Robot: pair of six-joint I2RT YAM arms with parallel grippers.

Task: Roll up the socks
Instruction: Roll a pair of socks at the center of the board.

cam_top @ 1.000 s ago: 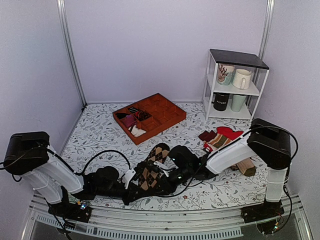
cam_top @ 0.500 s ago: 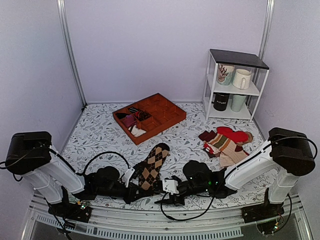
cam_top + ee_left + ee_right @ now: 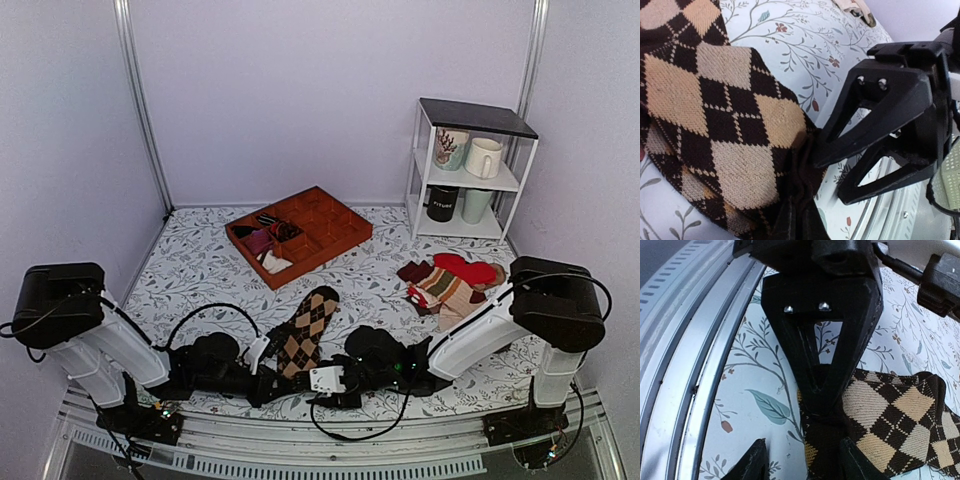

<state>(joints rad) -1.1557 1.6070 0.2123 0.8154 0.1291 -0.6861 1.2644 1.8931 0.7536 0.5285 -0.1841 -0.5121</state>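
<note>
Socks [image 3: 308, 330] flat, unrolled, by near edge of table [image 3: 200, 265]; one end pinched in closed left gripper [image 3: 821, 405]; right gripper [image 3: 802, 462] half-spread beside same end. Rolling apparently all ahead.

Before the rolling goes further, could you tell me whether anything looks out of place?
Only the socks: their near end is puckered into a dark bunch where the left gripper pinches it; the rest lies flat.

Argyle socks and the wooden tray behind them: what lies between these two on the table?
Only floral tablecloth: in the top view the stretch from the argyle socks to the wooden tray is bare.
</note>
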